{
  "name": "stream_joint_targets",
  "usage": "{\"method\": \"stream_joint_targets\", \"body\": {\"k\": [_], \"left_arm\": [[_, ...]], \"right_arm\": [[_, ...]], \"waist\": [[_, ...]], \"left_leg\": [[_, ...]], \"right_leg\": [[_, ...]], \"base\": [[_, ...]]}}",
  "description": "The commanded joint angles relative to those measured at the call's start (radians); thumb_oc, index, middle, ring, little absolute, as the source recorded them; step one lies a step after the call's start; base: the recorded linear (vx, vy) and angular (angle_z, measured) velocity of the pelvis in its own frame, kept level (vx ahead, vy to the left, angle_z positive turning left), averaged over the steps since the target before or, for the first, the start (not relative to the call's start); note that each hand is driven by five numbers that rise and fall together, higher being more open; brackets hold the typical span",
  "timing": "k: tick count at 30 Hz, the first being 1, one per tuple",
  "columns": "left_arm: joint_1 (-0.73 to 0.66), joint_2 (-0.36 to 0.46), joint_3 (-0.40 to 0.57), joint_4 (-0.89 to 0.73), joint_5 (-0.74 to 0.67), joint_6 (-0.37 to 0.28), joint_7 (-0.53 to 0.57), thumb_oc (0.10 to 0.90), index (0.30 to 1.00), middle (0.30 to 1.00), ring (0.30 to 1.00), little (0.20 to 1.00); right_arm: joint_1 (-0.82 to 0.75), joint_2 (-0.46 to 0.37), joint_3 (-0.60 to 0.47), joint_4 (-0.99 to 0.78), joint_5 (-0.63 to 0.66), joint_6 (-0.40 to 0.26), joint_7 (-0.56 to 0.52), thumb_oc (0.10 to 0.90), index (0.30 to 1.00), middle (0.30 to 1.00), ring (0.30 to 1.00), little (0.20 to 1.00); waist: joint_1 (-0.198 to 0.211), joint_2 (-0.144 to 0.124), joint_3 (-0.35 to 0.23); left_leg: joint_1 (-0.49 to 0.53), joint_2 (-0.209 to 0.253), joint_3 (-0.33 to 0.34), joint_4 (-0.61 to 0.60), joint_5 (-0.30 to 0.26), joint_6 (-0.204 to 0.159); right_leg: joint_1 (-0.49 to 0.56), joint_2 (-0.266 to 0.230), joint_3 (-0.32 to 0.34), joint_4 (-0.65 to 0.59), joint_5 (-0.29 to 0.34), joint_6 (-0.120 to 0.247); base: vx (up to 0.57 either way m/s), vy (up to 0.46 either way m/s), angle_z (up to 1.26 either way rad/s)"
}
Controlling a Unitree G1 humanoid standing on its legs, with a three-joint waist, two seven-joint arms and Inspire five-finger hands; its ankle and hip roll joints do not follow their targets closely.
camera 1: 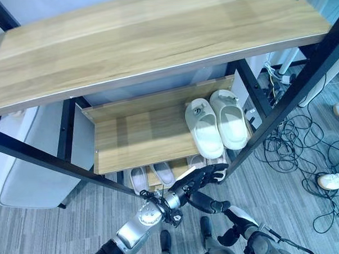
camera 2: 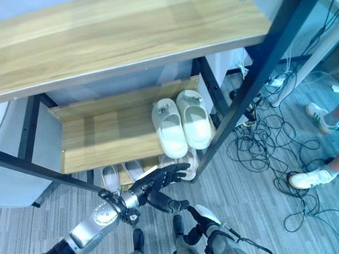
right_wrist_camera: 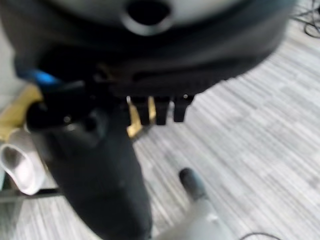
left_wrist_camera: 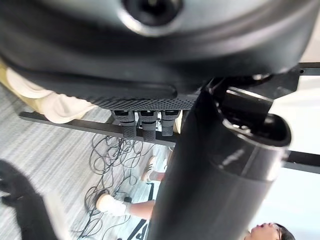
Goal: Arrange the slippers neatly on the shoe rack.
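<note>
Cream slippers (camera 1: 216, 125) sat paired on the middle shelf (camera 1: 136, 137), another pair (camera 1: 152, 176) lower down, so the empty, loosely spread left hand (camera 1: 202, 176) needed to reach low; right hand (camera 1: 233, 225) hung relaxed.

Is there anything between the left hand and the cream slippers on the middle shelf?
Nothing visible. The left hand, fingers relaxed and holding nothing, sits just in front of the shelf edge, and the cream slippers lie side by side beyond it. The black rack post passes to their right, off that path.
</note>
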Motion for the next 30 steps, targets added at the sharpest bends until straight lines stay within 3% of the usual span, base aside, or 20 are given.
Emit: {"method": "stream_joint_targets", "body": {"k": [1, 17, 30], "left_arm": [[-0.087, -0.053, 0.013, -0.03, 0.028, -0.125, 0.023, 0.8, 0.9, 0.9, 0.9, 0.9], [-0.167, -0.1, 0.043, 0.053, 0.084, -0.144, 0.116, 0.8, 0.9, 0.9, 0.9, 0.9], [-0.229, -0.122, 0.048, 0.063, 0.089, -0.153, 0.14, 0.8, 0.9, 0.9, 0.9, 0.9]], "right_arm": [[0.004, -0.037, -0.03, -0.099, 0.015, -0.039, -0.03, 0.8, 0.9, 0.9, 0.9, 0.9], [-0.003, -0.022, -0.021, -0.11, 0.013, -0.035, -0.042, 0.8, 0.9, 0.9, 0.9, 0.9], [-0.008, -0.02, -0.01, -0.11, 0.012, -0.038, -0.038, 0.8, 0.9, 0.9, 0.9, 0.9]], "waist": [[0.002, -0.05, -0.027], [-0.009, -0.066, -0.025], [-0.014, -0.065, -0.036]], "left_leg": [[-0.076, -0.03, -0.005, -0.008, 0.012, 0.007], [-0.102, -0.032, -0.011, -0.008, 0.009, 0.008], [-0.101, -0.036, -0.014, -0.008, 0.004, 0.008]], "right_leg": [[0.026, -0.009, -0.028, 0.009, -0.136, 0.049], [0.001, -0.01, -0.033, 0.006, -0.133, 0.05], [0.003, -0.012, -0.035, 0.006, -0.135, 0.051]], "base": [[0.01, -0.013, -0.11], [0.0, -0.001, -0.02], [0.0, 0.0, 0.0]]}}
